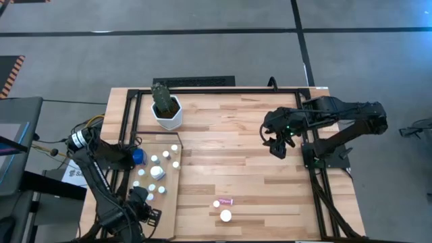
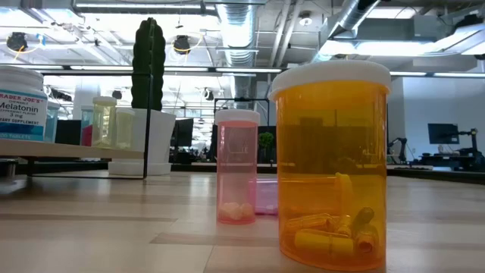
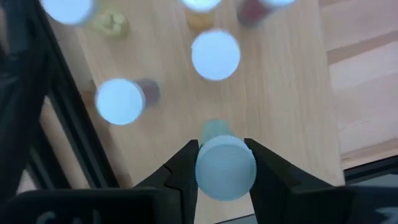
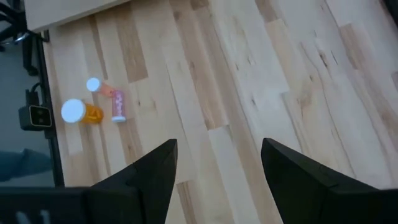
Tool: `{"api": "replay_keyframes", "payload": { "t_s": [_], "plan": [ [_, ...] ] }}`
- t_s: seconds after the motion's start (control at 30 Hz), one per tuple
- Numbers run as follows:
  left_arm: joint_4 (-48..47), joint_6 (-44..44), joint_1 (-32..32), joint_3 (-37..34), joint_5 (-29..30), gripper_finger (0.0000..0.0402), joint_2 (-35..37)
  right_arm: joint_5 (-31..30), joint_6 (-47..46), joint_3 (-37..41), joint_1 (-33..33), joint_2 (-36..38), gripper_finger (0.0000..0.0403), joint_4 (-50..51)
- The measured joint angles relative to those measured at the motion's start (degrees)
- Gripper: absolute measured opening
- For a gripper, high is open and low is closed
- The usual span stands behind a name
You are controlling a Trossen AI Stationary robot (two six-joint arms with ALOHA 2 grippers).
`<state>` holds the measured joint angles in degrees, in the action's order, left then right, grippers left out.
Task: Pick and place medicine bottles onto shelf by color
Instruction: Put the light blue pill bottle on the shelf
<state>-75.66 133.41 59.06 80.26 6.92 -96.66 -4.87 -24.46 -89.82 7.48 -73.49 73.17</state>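
Gripping a ridged round white bottle cap (image 3: pixel 225 168), left pincer (image 3: pixel 222 163) over pale smooth shelf (image 3: pixel 280 87), right pincer (image 4: pixel 219 163) open.

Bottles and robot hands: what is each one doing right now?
Left end effector: shut on a white-capped bottle over the shelf.
Right end effector: open, empty, above the table.
Amber bottle: upright.
Pink bottle: upright.
Other pink bottle: lying down.
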Motion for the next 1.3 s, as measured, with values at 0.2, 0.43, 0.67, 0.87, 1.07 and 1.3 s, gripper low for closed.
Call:
{"api": "replay_keyframes", "payload": {
  "t_s": [0.2, 0.43, 0.67, 0.87, 1.07, 1.3],
  "plan": [
    [5.53, 0.17, 0.94, -3.91, 0.03, 0.0093, -0.02, 0.01, -0.12, 0.00, -1.37, 0.00, 0.0255, -0.26],
    [6.82, 0.15, 1.04, -7.10, 1.23, 0.0093, -0.02, 0.03, -0.15, 0.00, -1.67, 0.00, 0.0255, -0.38],
    [7.30, -0.57, 1.04, -7.53, 1.29, 0.0093, -0.02, 0.03, -1.04, 0.00, -1.64, 0.00, 0.0255, -0.33],
    [7.28, -0.71, 1.04, -7.53, 1.27, 0.0093, -0.02, 0.03, -1.03, 0.00, -1.64, 0.00, 0.0255, -0.35],
    [7.73, -0.73, 1.04, -7.53, 0.86, 0.0105, -0.02, 0.04, -1.04, 0.00, -1.64, 0.00, 0.0255, -0.34],
    [7.81, -0.73, 1.04, -7.53, 0.85, 0.0141, -0.02, 0.06, -1.04, 0.00, -1.64, 0.00, 0.0255, -0.33]
  ]
}}
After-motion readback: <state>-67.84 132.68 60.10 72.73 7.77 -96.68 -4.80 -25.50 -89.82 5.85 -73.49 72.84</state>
